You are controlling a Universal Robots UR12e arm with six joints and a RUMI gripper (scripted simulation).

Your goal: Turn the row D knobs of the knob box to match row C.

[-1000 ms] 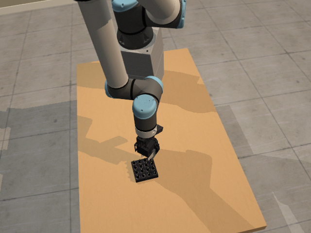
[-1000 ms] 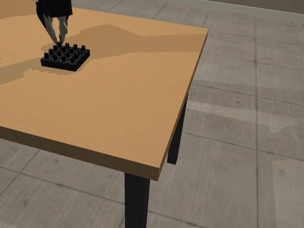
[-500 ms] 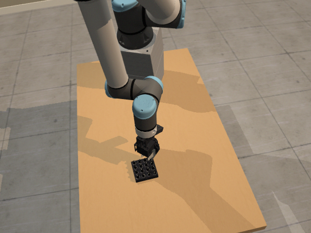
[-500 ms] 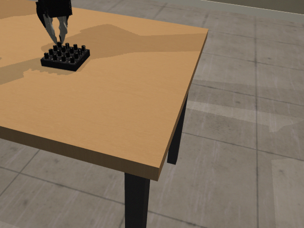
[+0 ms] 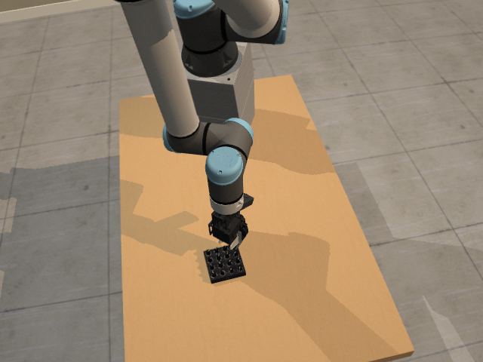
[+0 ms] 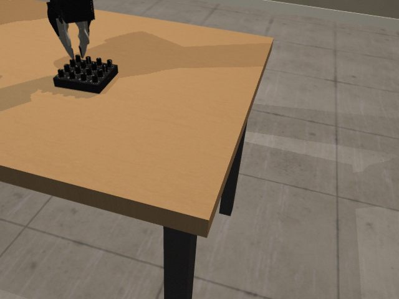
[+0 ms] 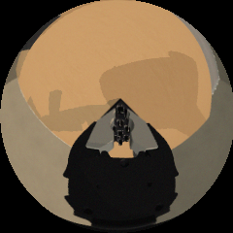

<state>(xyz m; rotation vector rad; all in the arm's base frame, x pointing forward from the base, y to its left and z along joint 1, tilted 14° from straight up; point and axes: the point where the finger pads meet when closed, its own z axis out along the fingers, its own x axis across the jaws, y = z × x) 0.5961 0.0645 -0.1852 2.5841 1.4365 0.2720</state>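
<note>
The black knob box [image 5: 224,265] lies on the wooden table, with several black knobs in rows on top; it also shows in the exterior view [image 6: 85,75]. My gripper [image 6: 77,55] [image 5: 233,245] points straight down over the far corner of the box. Its fingers stand slightly apart on either side of a corner knob [image 6: 77,58], with small gaps to it. In the wrist view the gripper [image 7: 120,123] frames a line of knobs between its finger pads. The knob marks are too small to read.
The arm's grey base block [image 5: 220,89] stands at the far end of the table. The table's right edge [image 6: 257,90] is well away from the box.
</note>
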